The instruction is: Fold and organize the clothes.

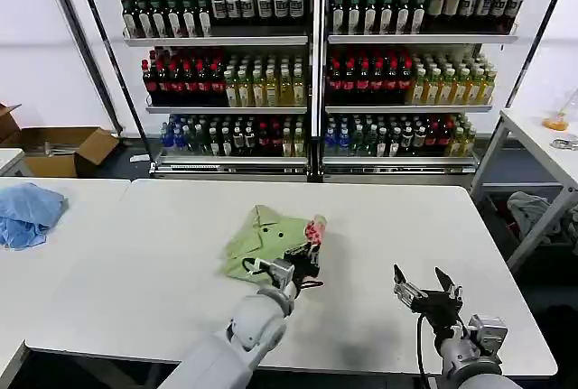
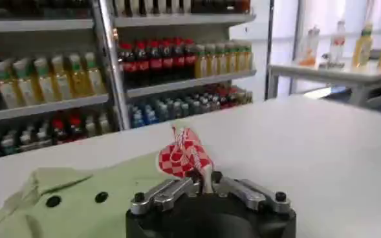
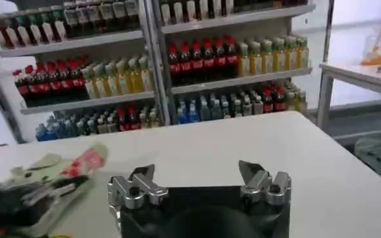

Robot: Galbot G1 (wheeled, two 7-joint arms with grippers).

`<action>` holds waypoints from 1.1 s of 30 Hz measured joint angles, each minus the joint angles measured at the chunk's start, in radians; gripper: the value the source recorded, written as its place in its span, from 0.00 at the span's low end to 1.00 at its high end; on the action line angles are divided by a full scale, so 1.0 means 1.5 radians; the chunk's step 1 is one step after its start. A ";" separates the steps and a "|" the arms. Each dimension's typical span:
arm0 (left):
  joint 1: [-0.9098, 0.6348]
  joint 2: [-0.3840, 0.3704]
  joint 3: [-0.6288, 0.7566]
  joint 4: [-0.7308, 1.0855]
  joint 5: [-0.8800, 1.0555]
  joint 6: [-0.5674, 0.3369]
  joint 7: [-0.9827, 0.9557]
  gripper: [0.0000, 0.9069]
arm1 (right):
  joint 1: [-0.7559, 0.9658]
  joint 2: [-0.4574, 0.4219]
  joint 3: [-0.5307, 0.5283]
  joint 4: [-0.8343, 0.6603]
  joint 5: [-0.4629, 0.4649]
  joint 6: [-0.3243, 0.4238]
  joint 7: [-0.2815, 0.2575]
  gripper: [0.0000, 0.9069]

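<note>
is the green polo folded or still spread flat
Folded: the polo shirt is a compact bundle, collar up, its edge pinched in the left gripper.

My left arm reaches forward from low in the head view, forearm angled up toward the middle of the surface [image 1: 406, 226]. Its left pincer [image 1: 305, 261] is closed, fingers pinched together on a fold of the polo shirt [image 1: 262, 237], with the cloth's printed edge rising between the fingertips in the left wrist view. My right arm sits low at the near right edge, wrist upright. The right pincer [image 1: 423, 281] hangs above the surface, fingers spread wide apart, gripping nothing.
</note>
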 measured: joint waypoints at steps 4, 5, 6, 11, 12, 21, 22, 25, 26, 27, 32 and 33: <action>-0.026 -0.030 0.014 0.027 -0.024 -0.039 -0.004 1.00 | 0.003 -0.001 -0.002 -0.005 -0.009 0.009 -0.007 1.00; -0.030 -0.036 0.016 0.030 -0.030 -0.045 -0.006 1.00 | 0.003 -0.001 -0.003 -0.006 -0.011 0.012 -0.009 1.00; -0.033 -0.040 0.017 0.034 -0.036 -0.052 -0.009 1.00 | 0.004 -0.002 -0.005 -0.008 -0.014 0.016 -0.011 1.00; -0.033 -0.049 0.012 0.029 -0.073 -0.078 -0.026 1.00 | 0.014 -0.003 -0.016 -0.019 -0.039 0.042 -0.023 1.00; -0.030 -0.048 0.008 0.022 -0.079 -0.082 -0.029 1.00 | 0.018 -0.003 -0.019 -0.022 -0.043 0.045 -0.024 1.00; 0.049 0.016 -0.095 -0.084 -0.124 -0.115 -0.057 1.00 | 0.114 0.018 -0.085 -0.098 -0.012 0.045 0.001 1.00; 0.063 0.028 -0.111 -0.096 -0.127 -0.117 -0.059 1.00 | 0.131 0.023 -0.095 -0.114 -0.003 0.042 0.007 1.00; 0.111 0.066 -0.164 -0.136 -0.136 -0.124 -0.065 1.00 | 0.179 0.039 -0.122 -0.161 0.020 0.034 0.023 1.00; 0.125 0.076 -0.183 -0.148 -0.139 -0.126 -0.067 1.00 | 0.194 0.045 -0.130 -0.176 0.027 0.032 0.028 1.00; 0.142 0.084 -0.201 -0.161 -0.142 -0.129 -0.068 1.00 | 0.209 0.050 -0.139 -0.191 0.033 0.030 0.033 1.00; 0.223 0.115 -0.287 -0.212 -0.156 -0.140 -0.072 1.00 | 0.283 0.084 -0.167 -0.274 0.063 0.021 0.058 1.00; 0.238 0.119 -0.301 -0.220 -0.158 -0.142 -0.073 1.00 | 0.296 0.090 -0.171 -0.290 0.068 0.019 0.063 1.00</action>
